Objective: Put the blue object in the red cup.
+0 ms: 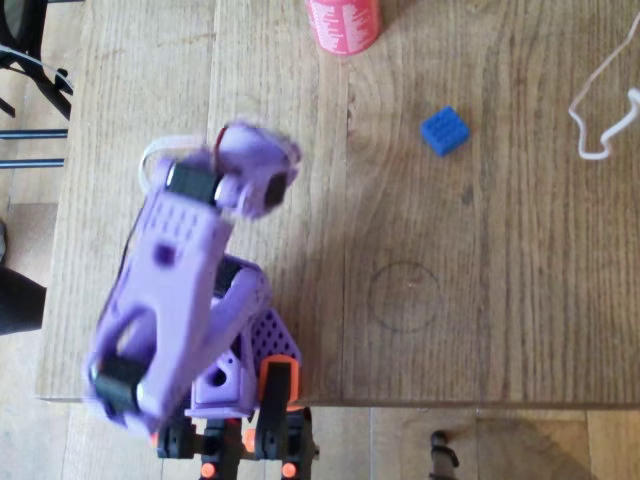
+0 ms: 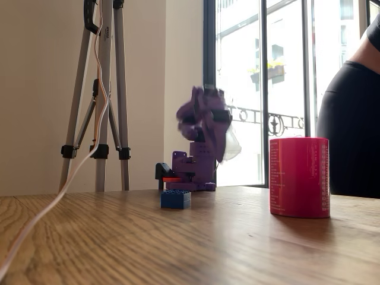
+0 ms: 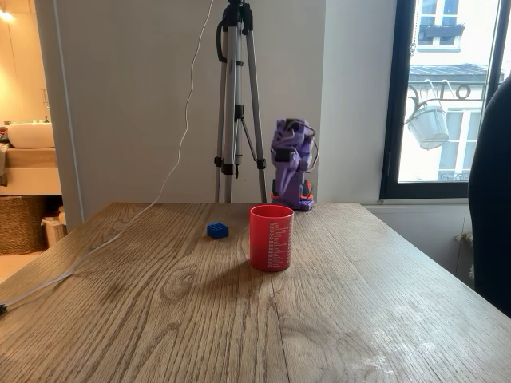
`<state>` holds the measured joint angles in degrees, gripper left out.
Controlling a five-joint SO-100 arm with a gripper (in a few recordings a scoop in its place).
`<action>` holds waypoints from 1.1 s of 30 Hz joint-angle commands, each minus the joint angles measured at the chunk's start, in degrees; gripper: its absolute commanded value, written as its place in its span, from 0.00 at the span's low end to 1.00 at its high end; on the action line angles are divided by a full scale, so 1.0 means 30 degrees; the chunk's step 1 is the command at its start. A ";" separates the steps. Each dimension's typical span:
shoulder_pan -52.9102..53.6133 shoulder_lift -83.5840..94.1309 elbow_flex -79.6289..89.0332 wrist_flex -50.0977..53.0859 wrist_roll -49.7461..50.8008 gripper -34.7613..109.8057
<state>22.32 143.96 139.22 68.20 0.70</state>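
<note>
Cup [image 3: 271, 238]: red, upright on the table [image 3: 335, 319]; cut off at the top edge in the overhead view [image 1: 343, 24].
Writing: small white print is seen on the cup's side [image 2: 300, 177], too fine to be read.
Brick [image 1: 444, 131]: blue, on the table beside the cup, apart from it, studs up.
Arm [image 1: 190, 270]: purple, folded at the table edge far from the cup; blurred.
Gripper [image 1: 262, 180]: raised, well away from the cup; nothing is seen held; its opening cannot be told.
Cable [image 1: 600, 110]: white, partly cut off.
</note>
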 commanded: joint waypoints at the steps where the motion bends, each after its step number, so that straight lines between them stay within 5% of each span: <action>1: 0.2256 -1.2217 -1.7520 0.5977 0.0352 0.25; 11: 0.3838 -1.7930 -2.1709 0.9258 0.0879 0.25; 25: 0.5449 -2.1650 -2.1475 0.0469 0.1289 0.25; 33: 0.5566 -2.2207 -2.0771 -0.0293 -0.0850 0.25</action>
<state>38.76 77.08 77.61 68.29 0.09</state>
